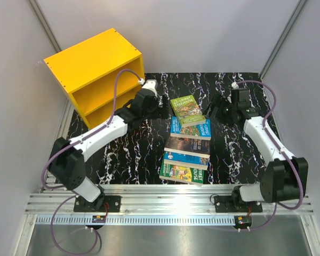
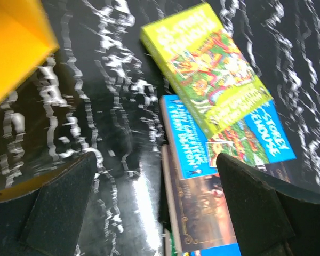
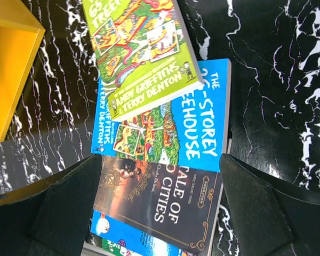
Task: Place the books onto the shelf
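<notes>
Both my grippers are released: jaws spread wide, gripping nothing. In the top view my left gripper (image 1: pixel 163 111) hangs over the black white-veined marble tabletop (image 1: pixel 128 154). The lime-green cartoon-cover paperback (image 1: pixel 185 108) lies just beside it at its 3 o'clock. My right gripper (image 1: pixel 217 110) hangs on the other side, with that same paperback at its 9 o'clock across a small gap.

5 books lie flat in an overlapping row running toward 6 o'clock. The lime-green one is on top at the far end. Then come the bright blue Treehouse paperback (image 1: pixel 192 129), the dark brown-black paperback (image 1: pixel 188 145), the second blue paperback (image 1: pixel 184 158) and the second green cartoon paperback (image 1: pixel 182 174).

The bright yellow open-fronted shelf (image 1: pixel 96 69) stands at 10 o'clock of the row, well apart. Only the top view shows it whole, with its middle board.

The left wrist view is blurred and shows 3 covers plus a yellow corner. The right wrist view is sharp enough to read "Tale of ... Cities" and "Andy Griffiths & Terry Denton".
</notes>
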Controlling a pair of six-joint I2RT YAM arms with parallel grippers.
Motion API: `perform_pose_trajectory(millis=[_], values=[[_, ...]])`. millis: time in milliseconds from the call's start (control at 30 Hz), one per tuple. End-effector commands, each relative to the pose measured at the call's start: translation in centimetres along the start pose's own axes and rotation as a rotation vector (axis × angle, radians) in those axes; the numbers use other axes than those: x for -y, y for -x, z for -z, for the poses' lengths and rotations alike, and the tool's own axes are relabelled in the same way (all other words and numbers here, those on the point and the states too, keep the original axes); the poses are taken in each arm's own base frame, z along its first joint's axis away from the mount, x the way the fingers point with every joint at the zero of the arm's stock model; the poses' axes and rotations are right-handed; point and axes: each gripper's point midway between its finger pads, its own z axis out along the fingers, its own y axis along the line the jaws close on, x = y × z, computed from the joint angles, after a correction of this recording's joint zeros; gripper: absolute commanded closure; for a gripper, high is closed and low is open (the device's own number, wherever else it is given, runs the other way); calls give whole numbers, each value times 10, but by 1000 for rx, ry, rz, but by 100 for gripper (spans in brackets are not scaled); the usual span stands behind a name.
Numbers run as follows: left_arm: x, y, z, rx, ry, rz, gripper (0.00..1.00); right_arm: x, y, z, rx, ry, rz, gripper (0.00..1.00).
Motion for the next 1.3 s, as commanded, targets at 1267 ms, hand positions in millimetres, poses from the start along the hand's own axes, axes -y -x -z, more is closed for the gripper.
perform_pose_trajectory(millis=[1267], values=[[41,-37,-223,-115,-232,289,1,12,73,-176,-33,438,-275,0]])
